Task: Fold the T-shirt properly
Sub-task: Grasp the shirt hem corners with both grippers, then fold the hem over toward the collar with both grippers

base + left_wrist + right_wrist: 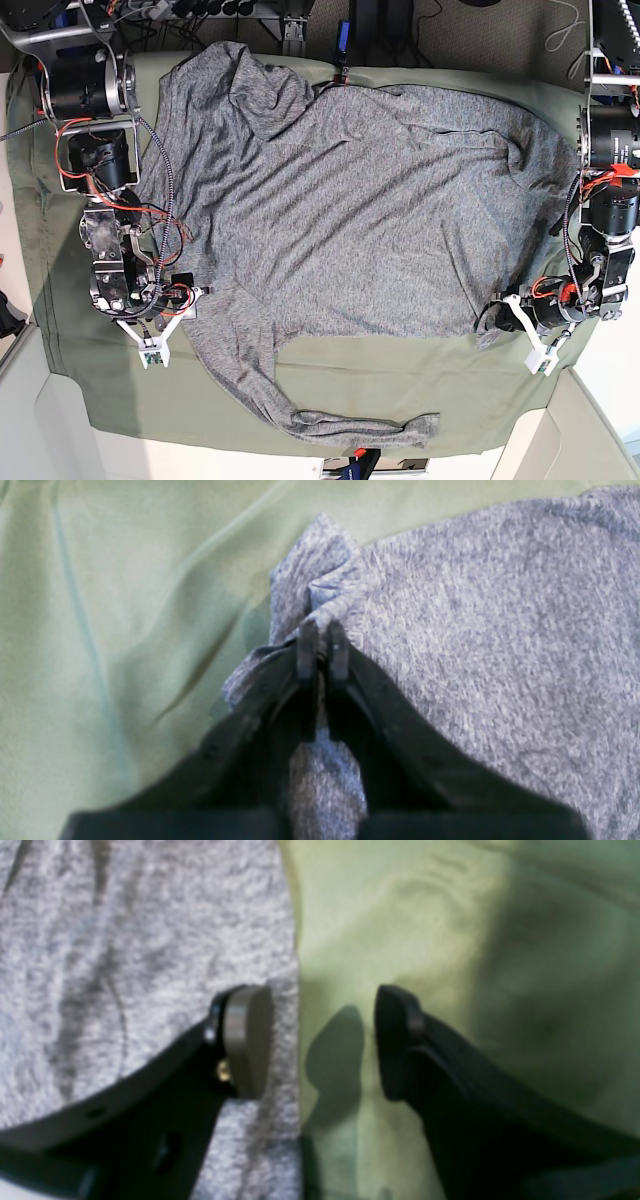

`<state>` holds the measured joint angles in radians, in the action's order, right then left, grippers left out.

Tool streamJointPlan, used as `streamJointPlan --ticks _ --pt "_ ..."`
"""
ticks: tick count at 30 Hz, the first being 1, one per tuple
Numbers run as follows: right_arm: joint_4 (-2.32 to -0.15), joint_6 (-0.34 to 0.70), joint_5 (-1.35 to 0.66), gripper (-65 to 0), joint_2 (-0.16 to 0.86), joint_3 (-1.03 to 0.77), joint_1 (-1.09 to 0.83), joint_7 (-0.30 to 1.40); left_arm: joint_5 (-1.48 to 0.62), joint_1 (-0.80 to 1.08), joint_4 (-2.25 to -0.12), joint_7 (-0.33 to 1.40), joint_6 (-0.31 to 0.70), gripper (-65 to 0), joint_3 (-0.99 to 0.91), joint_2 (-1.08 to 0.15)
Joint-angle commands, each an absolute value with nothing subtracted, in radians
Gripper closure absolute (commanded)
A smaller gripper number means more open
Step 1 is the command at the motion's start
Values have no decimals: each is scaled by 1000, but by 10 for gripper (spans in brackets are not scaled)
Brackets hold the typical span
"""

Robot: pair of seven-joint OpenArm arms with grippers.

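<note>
The heathered grey T-shirt [350,200] lies spread over the olive-green cloth [420,375], with one long sleeve [350,428] trailing toward the front edge. In the left wrist view my left gripper [321,632] is shut on a bunched fold at the T-shirt's [500,630] edge; in the base view it sits at the shirt's lower right corner [492,322]. My right gripper [325,1040] stands open and low over the T-shirt's [125,940] straight edge. One of its fingers [247,1040] is above the grey knit, the other above green cloth. In the base view it is at the shirt's left side [183,300].
The green cloth [100,630] is wrinkled beside the left gripper. Cables and equipment [300,20] line the table's far edge. White surfaces [60,430] border the cloth at the front corners.
</note>
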<state>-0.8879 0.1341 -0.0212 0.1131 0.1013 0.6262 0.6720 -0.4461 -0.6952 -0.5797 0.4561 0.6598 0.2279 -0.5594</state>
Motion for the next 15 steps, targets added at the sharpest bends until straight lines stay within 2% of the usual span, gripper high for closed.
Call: streamJointPlan --ticks 1,14,15 --pt "-888 138 -28 -332 113 100 659 646 -460 -728 -596 437 670 0 223 -574" --pt "-851 164 -71 -329 65 100 656 627 -460 -729 -596 422 670 0 223 -585" --pt "-851 164 -71 -308 63 100 656 625 -459 -729 -596 422 670 0 223 -586"
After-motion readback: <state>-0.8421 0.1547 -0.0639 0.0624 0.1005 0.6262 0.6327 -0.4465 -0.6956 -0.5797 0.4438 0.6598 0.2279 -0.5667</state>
